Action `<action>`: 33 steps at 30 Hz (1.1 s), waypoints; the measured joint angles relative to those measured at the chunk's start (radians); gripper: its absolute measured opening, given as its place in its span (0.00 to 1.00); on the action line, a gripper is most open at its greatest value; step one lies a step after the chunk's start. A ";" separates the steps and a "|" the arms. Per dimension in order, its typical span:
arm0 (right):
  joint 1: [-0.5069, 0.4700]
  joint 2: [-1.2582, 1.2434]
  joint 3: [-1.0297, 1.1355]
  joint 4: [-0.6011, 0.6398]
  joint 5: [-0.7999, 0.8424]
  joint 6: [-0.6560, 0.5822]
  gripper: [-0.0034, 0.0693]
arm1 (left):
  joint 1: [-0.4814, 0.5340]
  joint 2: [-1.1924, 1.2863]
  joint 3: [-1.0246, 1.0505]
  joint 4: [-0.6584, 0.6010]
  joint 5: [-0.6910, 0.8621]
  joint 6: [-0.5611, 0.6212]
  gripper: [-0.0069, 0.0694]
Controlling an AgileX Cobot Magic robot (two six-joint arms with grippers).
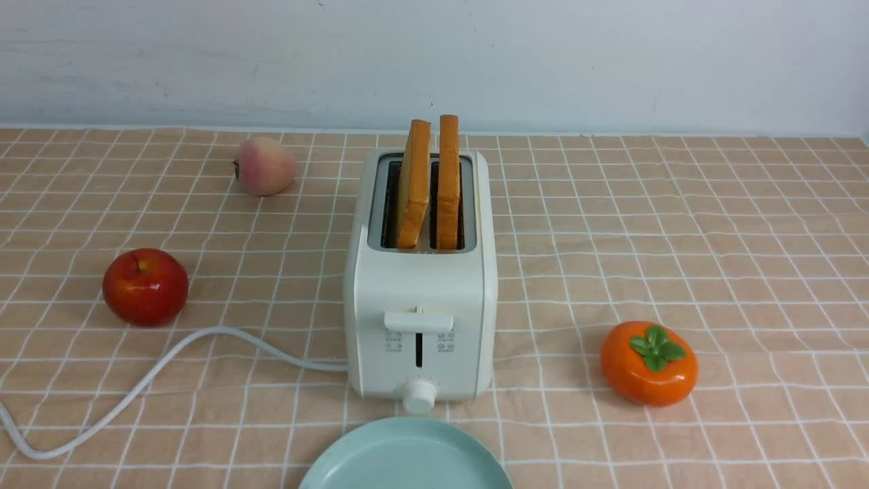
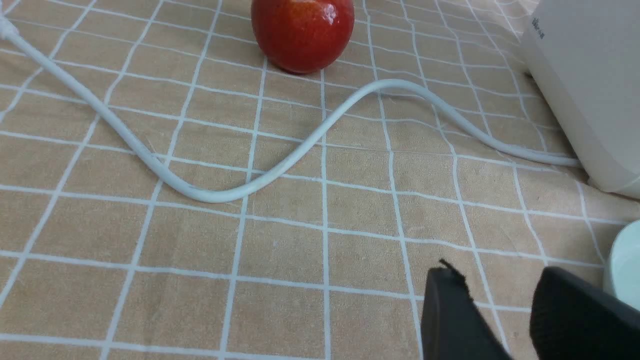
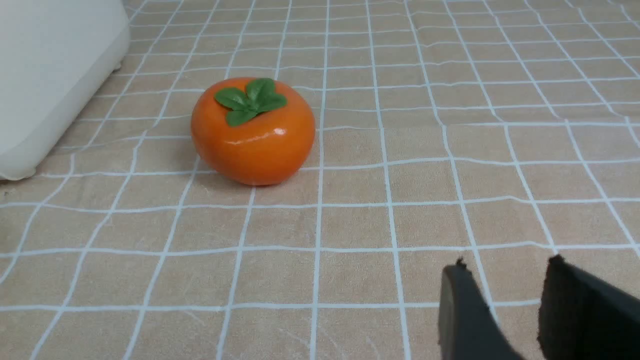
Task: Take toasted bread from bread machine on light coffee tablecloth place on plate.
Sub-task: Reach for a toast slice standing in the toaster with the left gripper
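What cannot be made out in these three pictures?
- Plate: near part cut off by the front view's bottom edge.
- Toasted bread: lower parts hidden inside the bread machine slots, front view.
- Cord: far end leaves the front view's left edge.
- Panel labels: too small, front view.

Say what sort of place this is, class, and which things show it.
Probably a staged breakfast table, not a real kitchen: a toaster holding toast and a plate sit on a checked tablecloth before a bare wall.

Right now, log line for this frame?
toast slices: in toaster | plate: no toast | left end effector: open | right end effector: open
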 joint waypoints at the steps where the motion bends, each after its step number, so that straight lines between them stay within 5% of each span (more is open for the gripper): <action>1: 0.000 0.000 0.000 0.000 0.000 0.000 0.38 | 0.000 0.000 0.000 0.000 0.000 0.000 0.40; 23: 0.000 0.000 0.000 0.000 0.000 0.000 0.38 | 0.000 0.000 0.000 0.001 -0.033 0.000 0.40; 33: 0.000 0.000 0.000 0.012 -0.006 0.000 0.38 | 0.000 0.000 0.000 -0.222 -0.233 -0.002 0.40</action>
